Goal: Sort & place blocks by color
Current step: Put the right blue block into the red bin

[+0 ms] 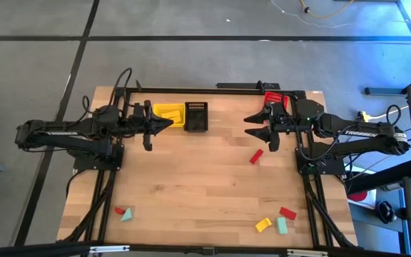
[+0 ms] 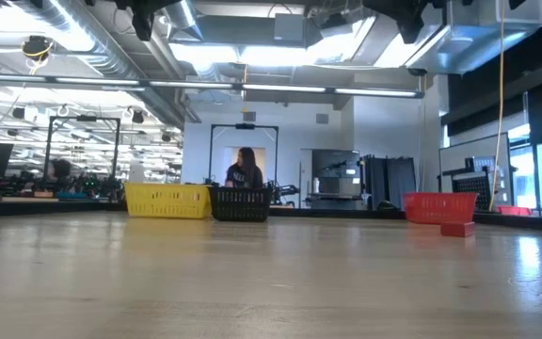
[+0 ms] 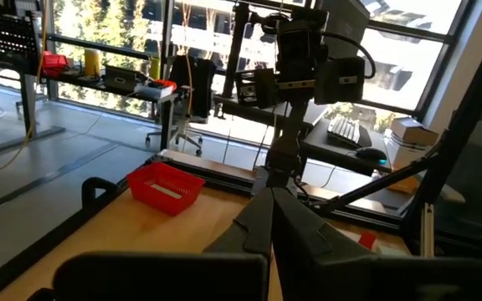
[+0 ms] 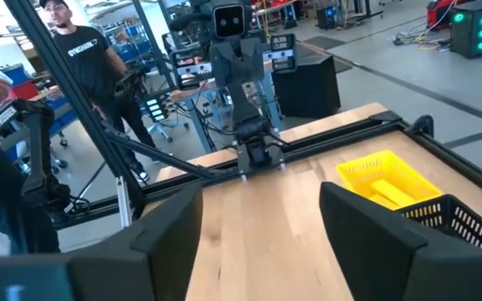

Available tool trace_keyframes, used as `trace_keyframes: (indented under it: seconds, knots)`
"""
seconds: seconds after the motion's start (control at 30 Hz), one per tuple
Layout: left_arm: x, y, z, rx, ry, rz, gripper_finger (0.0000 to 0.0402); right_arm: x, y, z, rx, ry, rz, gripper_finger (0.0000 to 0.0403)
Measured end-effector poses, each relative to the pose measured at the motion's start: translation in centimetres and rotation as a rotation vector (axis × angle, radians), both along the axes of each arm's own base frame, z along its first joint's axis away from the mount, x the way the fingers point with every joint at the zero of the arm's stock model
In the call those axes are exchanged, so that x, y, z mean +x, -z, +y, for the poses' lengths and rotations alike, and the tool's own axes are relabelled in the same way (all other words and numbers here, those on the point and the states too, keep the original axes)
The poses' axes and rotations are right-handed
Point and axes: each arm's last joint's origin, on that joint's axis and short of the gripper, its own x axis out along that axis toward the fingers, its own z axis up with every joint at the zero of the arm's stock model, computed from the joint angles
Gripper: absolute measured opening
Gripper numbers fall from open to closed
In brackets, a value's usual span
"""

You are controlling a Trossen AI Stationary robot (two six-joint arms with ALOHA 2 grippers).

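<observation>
The red block [image 1: 256,155] nearest to any arm lies on the tabletop [image 1: 191,185] just in front of the right gripper [image 1: 252,125], a little toward the front edge, its long axis diagonal. The right gripper hangs raised beside the red basket [image 1: 272,97], its jaws spread apart and holding nothing. The left gripper [image 1: 168,124] sits by the yellow basket [image 1: 168,113], jaws pressed together, empty. The other blocks [image 1: 273,221] lie in two groups near the front edge. In my judgement the right arm is the nearer one.
</observation>
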Motion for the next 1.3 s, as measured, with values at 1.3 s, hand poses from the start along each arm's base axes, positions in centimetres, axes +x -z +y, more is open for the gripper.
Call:
trace_keyframes:
  seconds: [1.3]
  knots:
    - [0.0,0.0,0.0,-0.037,0.003,-0.007,0.0,0.2,-1.2,14.2,0.917,-0.214,0.984,0.0228]
